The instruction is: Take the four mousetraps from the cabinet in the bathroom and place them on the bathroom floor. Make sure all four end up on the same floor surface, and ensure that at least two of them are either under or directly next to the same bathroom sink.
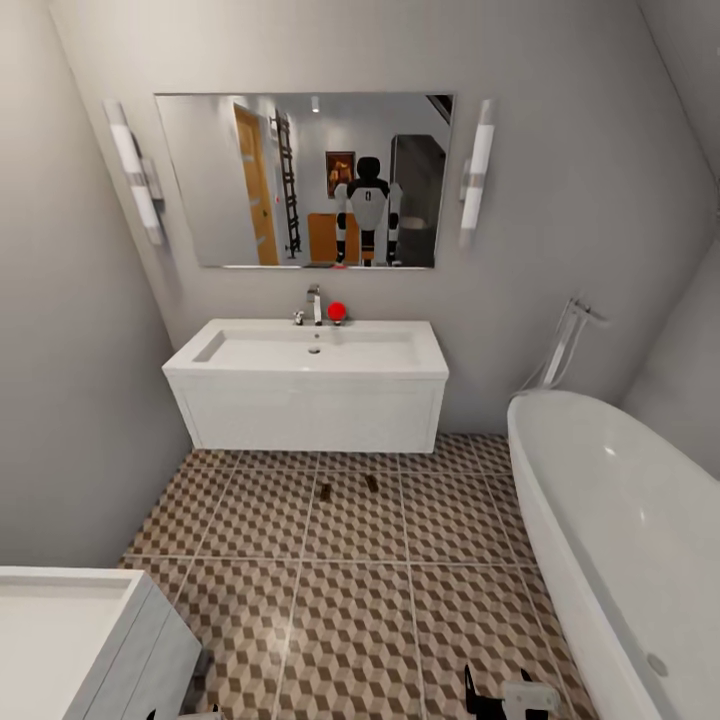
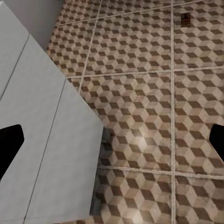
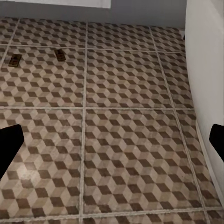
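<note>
Two mousetraps, trap one [image 1: 325, 491] and trap two [image 1: 372, 483], lay flat and near each other on the floor [image 1: 350, 620] just in front of the sink [image 1: 310, 350], at 12 o'clock from the robot, so the sink condition appeared met; the other two were judged outstanding, presumably in the cabinet reflected in the mirror [image 1: 305, 180]. The left gripper [image 2: 112, 140] and right gripper [image 3: 112, 140] both stood wide apart, holding and touching nothing, above bare tiles
</note>
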